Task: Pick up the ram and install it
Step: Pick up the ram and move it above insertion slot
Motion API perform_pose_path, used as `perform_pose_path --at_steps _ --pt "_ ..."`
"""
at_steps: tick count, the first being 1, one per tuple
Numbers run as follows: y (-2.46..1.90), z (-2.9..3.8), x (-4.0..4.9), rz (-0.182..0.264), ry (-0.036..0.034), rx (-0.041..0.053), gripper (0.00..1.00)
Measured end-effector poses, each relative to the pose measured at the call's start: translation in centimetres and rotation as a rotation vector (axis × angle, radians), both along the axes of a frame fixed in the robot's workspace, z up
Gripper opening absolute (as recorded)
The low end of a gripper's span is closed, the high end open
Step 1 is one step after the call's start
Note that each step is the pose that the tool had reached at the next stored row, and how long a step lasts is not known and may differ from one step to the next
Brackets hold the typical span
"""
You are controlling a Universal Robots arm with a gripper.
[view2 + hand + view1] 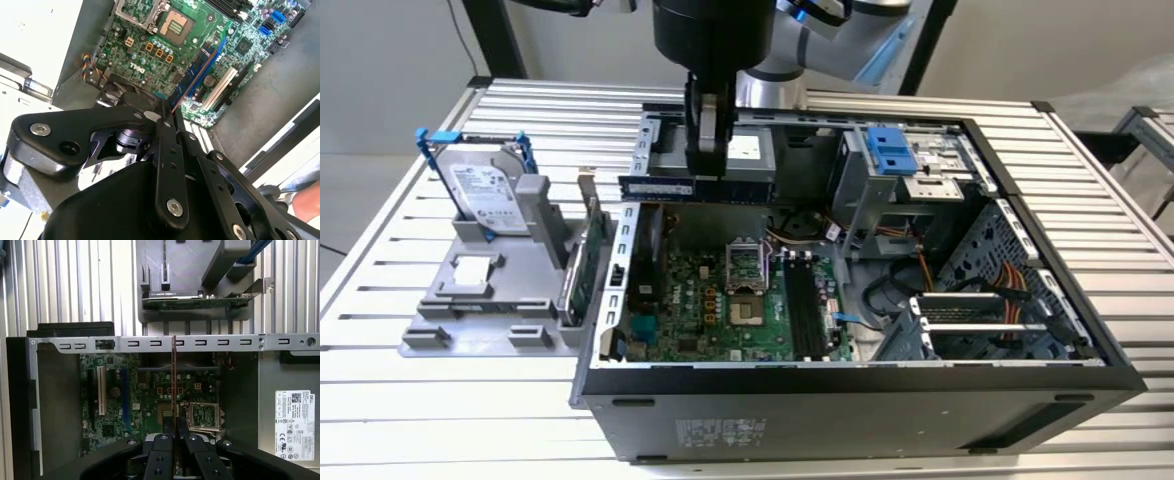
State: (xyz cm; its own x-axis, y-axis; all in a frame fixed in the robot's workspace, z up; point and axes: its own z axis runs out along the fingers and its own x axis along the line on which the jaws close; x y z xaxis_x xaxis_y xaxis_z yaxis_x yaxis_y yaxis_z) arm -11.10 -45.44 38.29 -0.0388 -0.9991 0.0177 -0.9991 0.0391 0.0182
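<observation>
My gripper [707,170] is shut on the ram [660,187], a long narrow dark blue stick. It holds the stick level in the air above the back part of the open computer case [854,385]. In the first wrist view the ram [173,385] shows edge-on as a thin line running out from the gripper [174,436] over the motherboard [107,420]. The second wrist view has the ram [197,72] as a blue and brown strip ahead of the gripper [169,116]. The long black memory slots [805,310] lie on the motherboard [707,310] below, toward the exterior view's right.
On the exterior view's left a grey stand [474,300] carries a hard drive in a blue frame [487,195] and a green expansion card [584,265] with a metal bracket. Inside the case are the processor socket [747,262], a drive cage with blue clips [901,150] and cables [974,290].
</observation>
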Motion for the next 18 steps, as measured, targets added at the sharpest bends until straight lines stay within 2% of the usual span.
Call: perform_pose_path --at_steps 18 --pt "0.26 0.0 1.57 0.0 0.0 0.0 0.0"
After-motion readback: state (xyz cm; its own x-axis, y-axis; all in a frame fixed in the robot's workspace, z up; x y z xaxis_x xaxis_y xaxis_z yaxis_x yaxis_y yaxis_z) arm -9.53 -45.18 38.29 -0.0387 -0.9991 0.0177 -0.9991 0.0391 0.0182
